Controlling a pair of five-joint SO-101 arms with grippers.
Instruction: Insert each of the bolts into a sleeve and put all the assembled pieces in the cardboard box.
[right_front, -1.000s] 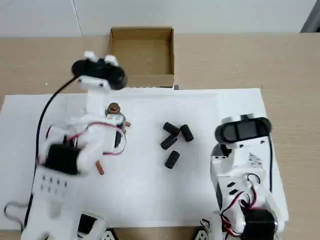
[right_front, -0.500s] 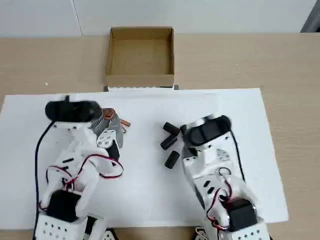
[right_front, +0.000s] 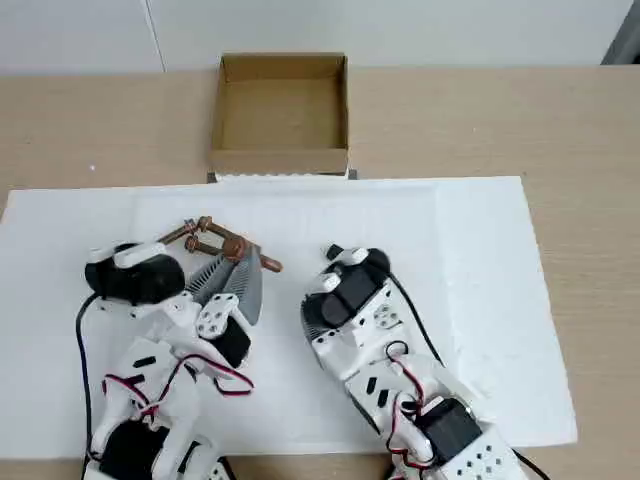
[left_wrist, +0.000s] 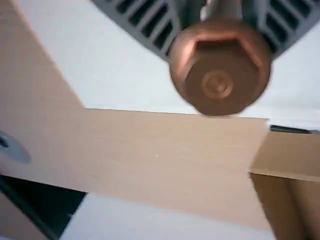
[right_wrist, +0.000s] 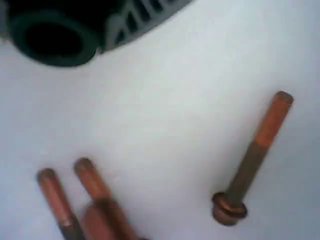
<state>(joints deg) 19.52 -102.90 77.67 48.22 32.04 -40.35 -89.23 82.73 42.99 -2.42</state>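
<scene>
Robotics lab bench: two small arms on a wooden table, a white work sheet, plain wall behind.

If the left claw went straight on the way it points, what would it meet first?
Probably the near wall of the cardboard box: the left claw, shut on a bolt, points across white sheet toward it; depth unclear.

The left arm and right arm were white printed shells with black servo blocks. Red and black cables looped along each. The left gripper had grey slotted fingers.
</scene>
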